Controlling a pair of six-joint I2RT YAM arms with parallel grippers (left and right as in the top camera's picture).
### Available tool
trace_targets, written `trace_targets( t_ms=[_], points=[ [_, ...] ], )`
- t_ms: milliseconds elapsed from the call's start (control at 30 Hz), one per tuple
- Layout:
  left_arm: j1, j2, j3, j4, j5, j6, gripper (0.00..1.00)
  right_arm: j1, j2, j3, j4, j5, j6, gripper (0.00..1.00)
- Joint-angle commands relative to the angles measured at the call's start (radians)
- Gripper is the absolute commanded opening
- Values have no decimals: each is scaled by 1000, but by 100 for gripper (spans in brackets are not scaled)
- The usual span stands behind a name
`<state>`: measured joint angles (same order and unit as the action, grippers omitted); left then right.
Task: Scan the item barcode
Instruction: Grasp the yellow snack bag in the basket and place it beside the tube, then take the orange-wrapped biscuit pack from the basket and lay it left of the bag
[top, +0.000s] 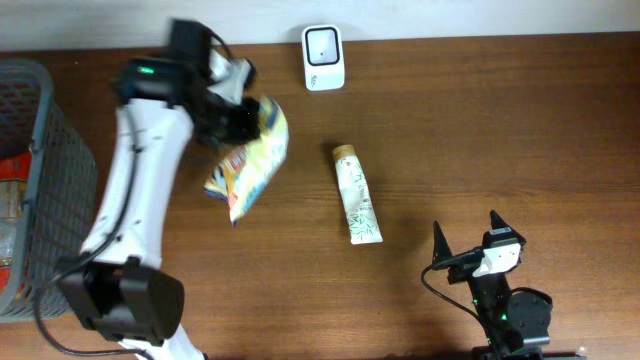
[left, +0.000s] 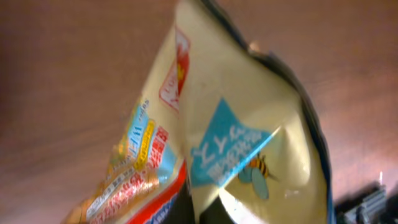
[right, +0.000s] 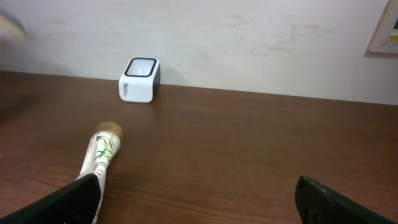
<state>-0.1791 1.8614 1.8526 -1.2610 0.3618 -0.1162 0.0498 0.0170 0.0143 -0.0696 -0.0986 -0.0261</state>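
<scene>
The left gripper (top: 245, 118) is clamped on a crinkled pale-yellow plastic snack bag (top: 255, 160) with blue and red print, left of the white box scanner (top: 323, 57); the right gripper (top: 465, 222) stands apart.

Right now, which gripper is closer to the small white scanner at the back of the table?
Left. The left gripper, shut on the snack bag, hangs close to the scanner's left; the right gripper sits open near the table's front edge.
</scene>
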Motion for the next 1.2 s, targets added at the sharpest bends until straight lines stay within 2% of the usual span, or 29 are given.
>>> trace_targets(
  t_ms=[0, 67, 167, 200, 233, 300, 367, 433, 533, 567, 667, 800, 867, 1000, 1100, 1167],
  points=[
    [-82, -21, -246, 210, -30, -293, 0, -5, -4, -9, -1, 1, 4, 99],
    [-142, -21, -441, 448, -30, -509, 0, -5, -4, -9, -1, 1, 4, 99],
    [-205, -21, -573, 633, -47, -632, 0, -5, -4, -9, -1, 1, 4, 99],
    [-219, -21, -580, 644, -90, -631, 16, -5, -4, -9, -1, 1, 4, 99],
    [-225, -21, -580, 644, -124, -631, 58, -5, -4, -9, -1, 1, 4, 99],
    [-224, -24, -573, 658, -123, -598, 100, -5, -4, -9, -1, 1, 4, 99],
    [-209, -46, -514, 637, -130, -510, 99, -5, -4, -9, -1, 1, 4, 99],
    [-179, -90, -428, 569, -207, -451, 99, -5, -4, -9, -1, 1, 4, 99],
    [-110, -183, -220, 407, -307, -204, 99, -5, -4, -9, -1, 1, 4, 99],
    [-40, -228, -103, 319, -346, -119, 99, -5, -4, -9, -1, 1, 4, 99],
    [188, -309, 79, 196, -447, -22, 99, -5, -4, -9, -1, 1, 4, 99],
    [531, -375, 100, 190, -452, 109, 99, -5, -4, -9, -1, 1, 4, 99],
    [680, -358, 93, 191, -457, 174, 100, -5, -4, -9, -1, 1, 4, 99],
    [861, -221, 93, 232, -452, 205, 100, -5, -4, -9, -1, 1, 4, 99],
    [874, -77, 93, 291, -452, 307, 100, -5, -4, -9, -1, 1, 4, 99],
    [874, 15, 93, 318, -452, 328, 99, -5, -4, -9, -1, 1, 4, 99]
  ],
)
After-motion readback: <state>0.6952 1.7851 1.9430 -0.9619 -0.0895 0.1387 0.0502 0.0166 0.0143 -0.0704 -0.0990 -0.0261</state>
